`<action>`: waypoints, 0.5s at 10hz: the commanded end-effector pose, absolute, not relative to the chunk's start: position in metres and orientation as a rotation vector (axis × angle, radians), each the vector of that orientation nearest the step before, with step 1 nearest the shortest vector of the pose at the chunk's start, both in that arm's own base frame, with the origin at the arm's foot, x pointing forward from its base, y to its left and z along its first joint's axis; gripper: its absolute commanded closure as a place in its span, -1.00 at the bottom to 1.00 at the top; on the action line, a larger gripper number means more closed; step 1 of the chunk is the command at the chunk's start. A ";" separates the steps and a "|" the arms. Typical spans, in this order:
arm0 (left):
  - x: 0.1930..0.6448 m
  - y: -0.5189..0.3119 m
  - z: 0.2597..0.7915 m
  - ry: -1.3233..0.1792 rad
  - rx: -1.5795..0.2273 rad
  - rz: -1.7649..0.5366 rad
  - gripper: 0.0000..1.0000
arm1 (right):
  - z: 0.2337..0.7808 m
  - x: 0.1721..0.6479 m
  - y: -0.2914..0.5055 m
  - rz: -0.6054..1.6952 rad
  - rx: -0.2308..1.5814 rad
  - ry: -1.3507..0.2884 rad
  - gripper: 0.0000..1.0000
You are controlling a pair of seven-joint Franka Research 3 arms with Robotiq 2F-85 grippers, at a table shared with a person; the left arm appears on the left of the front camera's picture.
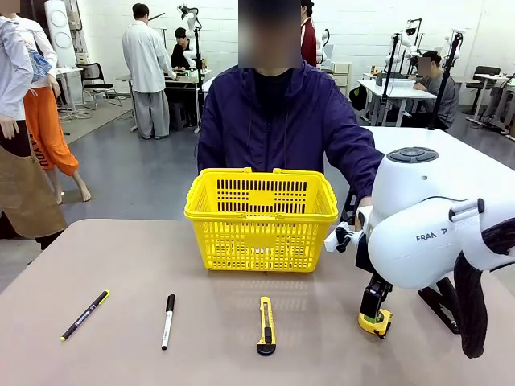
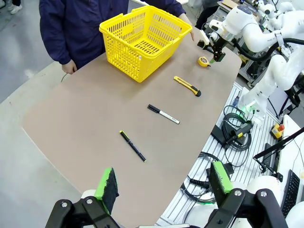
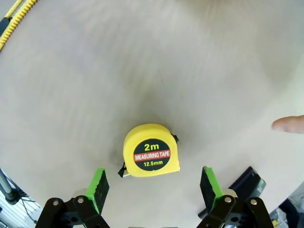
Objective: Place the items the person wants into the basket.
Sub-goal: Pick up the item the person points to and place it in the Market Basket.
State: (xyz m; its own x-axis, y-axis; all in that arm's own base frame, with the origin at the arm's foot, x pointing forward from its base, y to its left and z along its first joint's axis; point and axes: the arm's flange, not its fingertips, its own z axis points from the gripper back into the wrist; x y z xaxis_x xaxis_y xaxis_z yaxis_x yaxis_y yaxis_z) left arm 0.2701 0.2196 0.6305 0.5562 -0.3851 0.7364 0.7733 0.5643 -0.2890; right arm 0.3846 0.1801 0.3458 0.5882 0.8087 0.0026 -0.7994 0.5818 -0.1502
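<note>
The yellow-black tape measure (image 3: 151, 150) lies flat on the table between the spread green pads of my right gripper (image 3: 154, 187), which is open and not touching it. From the front, the right gripper (image 1: 375, 316) hangs just over the tape measure (image 1: 375, 324) at the right. The white marker (image 1: 167, 320) and the utility knife (image 1: 266, 325) lie near the front edge. The yellow basket (image 1: 257, 241) stands in front of the person (image 1: 278, 121). My left gripper (image 2: 164, 180) is open and empty, high above the near table edge.
A thin black pen (image 1: 84, 315) lies at the front left. A fingertip of the person (image 3: 287, 123) rests on the table near the tape measure. A dark object (image 3: 244, 178) sits beside the right fingers. Cables (image 2: 232, 128) hang past the table's edge.
</note>
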 end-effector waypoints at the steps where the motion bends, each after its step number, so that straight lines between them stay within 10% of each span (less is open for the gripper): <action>1: 0.270 0.221 0.632 -0.685 -0.661 -0.762 -1.00 | 0.331 0.397 0.185 0.951 -0.155 -0.075 -1.00; 5: 0.270 0.221 0.632 -0.685 -0.661 -0.762 -1.00 | 0.319 0.401 0.183 0.973 -0.114 -0.044 -1.00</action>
